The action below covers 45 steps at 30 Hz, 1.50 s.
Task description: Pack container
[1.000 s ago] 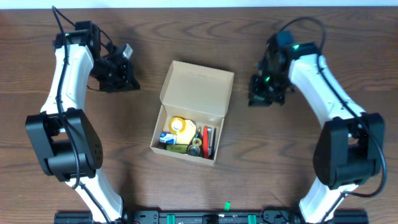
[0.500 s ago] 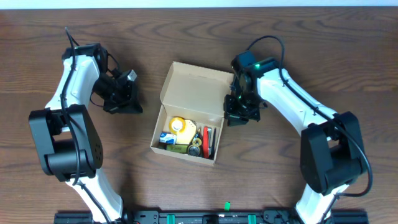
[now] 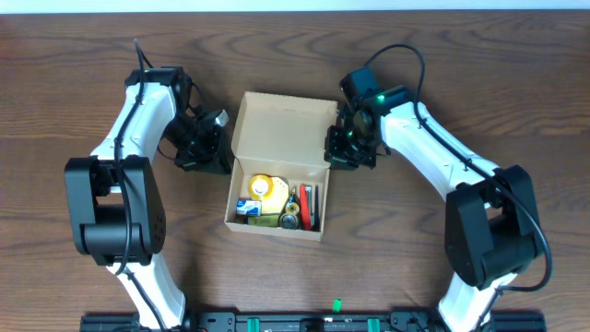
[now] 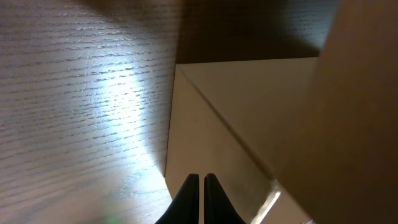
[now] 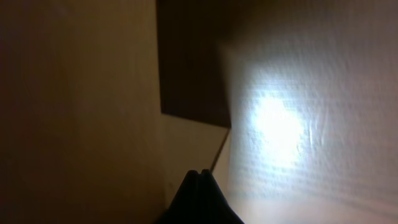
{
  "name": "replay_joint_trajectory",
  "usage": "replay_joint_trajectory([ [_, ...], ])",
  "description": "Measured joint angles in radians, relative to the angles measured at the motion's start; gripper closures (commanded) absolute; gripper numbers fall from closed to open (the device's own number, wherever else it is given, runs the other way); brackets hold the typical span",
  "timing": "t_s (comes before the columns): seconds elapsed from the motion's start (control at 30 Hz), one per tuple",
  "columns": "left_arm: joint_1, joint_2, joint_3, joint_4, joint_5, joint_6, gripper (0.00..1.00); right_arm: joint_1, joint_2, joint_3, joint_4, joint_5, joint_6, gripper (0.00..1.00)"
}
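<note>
Overhead, the container (image 3: 281, 129), a tan cardboard box, sits in the middle of the wooden worktop (image 3: 415, 267) with its flap lid thrown open toward the far edge. Inside lie a yellow round item (image 3: 264, 187), a blue-and-white packet (image 3: 247, 206), a red stick (image 3: 304, 203) beside a black one, and a dark round piece (image 3: 289, 219); they are too small to name further.

The left claw (image 3: 214, 153) hangs just beside the left edge of the box, about where the flap hinges. The right claw (image 3: 345, 151) is in the matching place on the right edge. Whether either one touches the cardboard cannot be told from above.

From the left wrist, the two black fingertips (image 4: 190, 190) are pressed together with nothing between them, pointing at a lower corner of the box where it meets the lit wood grain. From the right wrist, the picture is dim and blurred; the fingertips (image 5: 194, 186) are likewise closed and empty, with a cardboard wall filling the left half and a bright patch of worktop to the right.
</note>
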Motion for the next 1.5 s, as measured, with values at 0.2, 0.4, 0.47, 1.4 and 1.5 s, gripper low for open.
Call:
replay_joint_trajectory([
  [0.2, -0.008, 0.0, 0.0, 0.0, 0.0, 0.0, 0.94, -0.001, 0.0, 0.0, 0.053, 0.0, -0.001, 0.99],
  [0.4, 0.002, 0.0, -0.001, -0.077, -0.001, 0.0, 0.94, -0.02, 0.0, -0.001, -0.132, -0.003, -0.012, 0.99],
  [0.47, 0.013, 0.0, -0.001, -0.096, -0.001, -0.002, 0.94, -0.02, 0.0, -0.001, -0.164, -0.003, -0.016, 0.99],
  [1.4, -0.022, 0.0, -0.002, 0.0, 0.013, -0.087, 0.94, 0.04, 0.0, -0.002, -0.029, 0.042, -0.023, 0.99],
  [1.5, -0.03, 0.0, -0.002, 0.066, 0.01, -0.114, 0.94, 0.023, 0.0, -0.002, 0.019, 0.053, -0.023, 0.99],
])
